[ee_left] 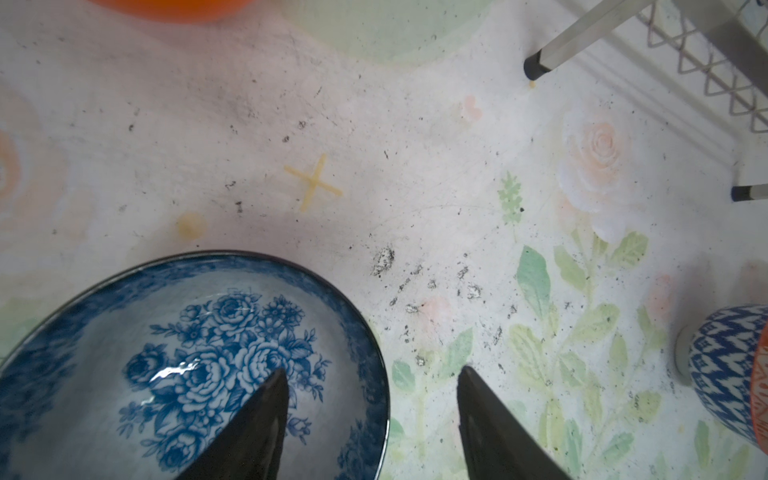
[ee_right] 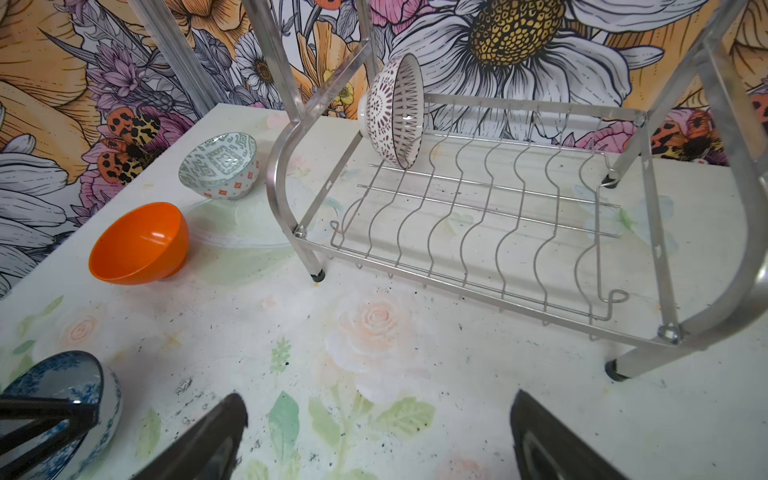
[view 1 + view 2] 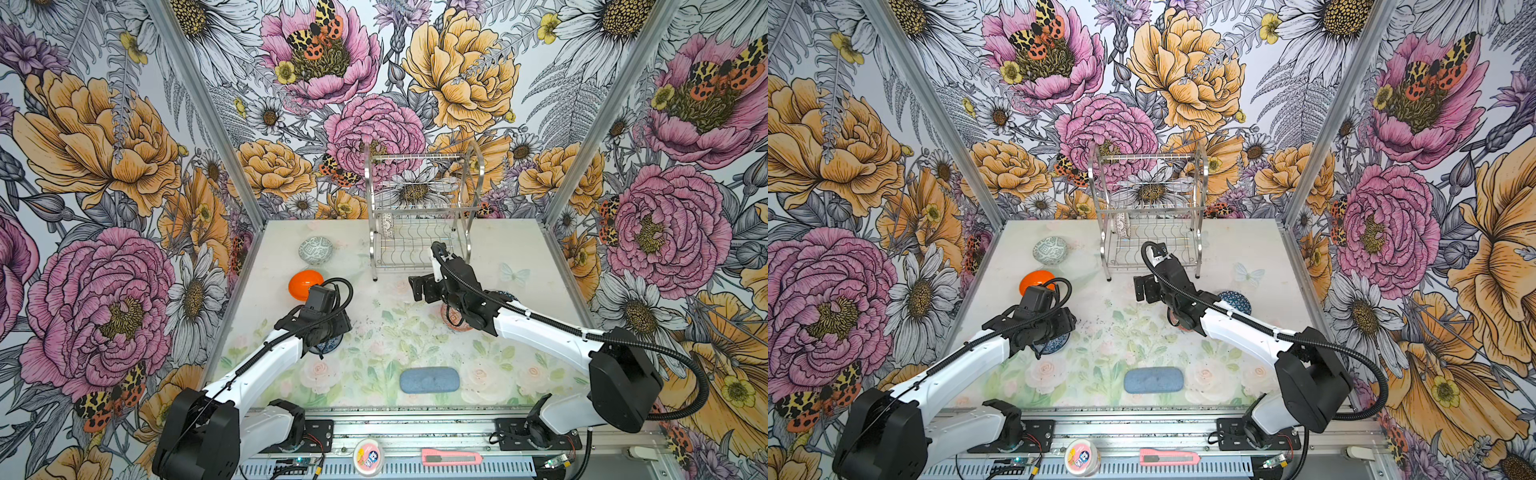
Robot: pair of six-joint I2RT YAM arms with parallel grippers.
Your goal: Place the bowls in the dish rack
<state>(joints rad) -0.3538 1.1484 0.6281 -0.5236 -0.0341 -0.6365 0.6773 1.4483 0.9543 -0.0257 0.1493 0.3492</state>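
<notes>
My left gripper (image 1: 374, 369) sits astride the rim of the blue floral bowl (image 1: 199, 332), jaws apart, so closing pinches its wall. My right gripper (image 2: 380, 397) gapes empty, facing the dish rack (image 2: 274, 183)

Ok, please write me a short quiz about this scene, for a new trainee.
1. True or false: the dish rack holds no bowl yet.
2. At the blue floral bowl, the left gripper has: A) both fingers inside B) one finger inside, one outside C) both fingers outside.
3. What does the right gripper hold?

Key:
1. False. The black-and-white bowl stands on edge in the lower tier.
2. B.
3. Nothing. Its jaws are open above the table.
</notes>
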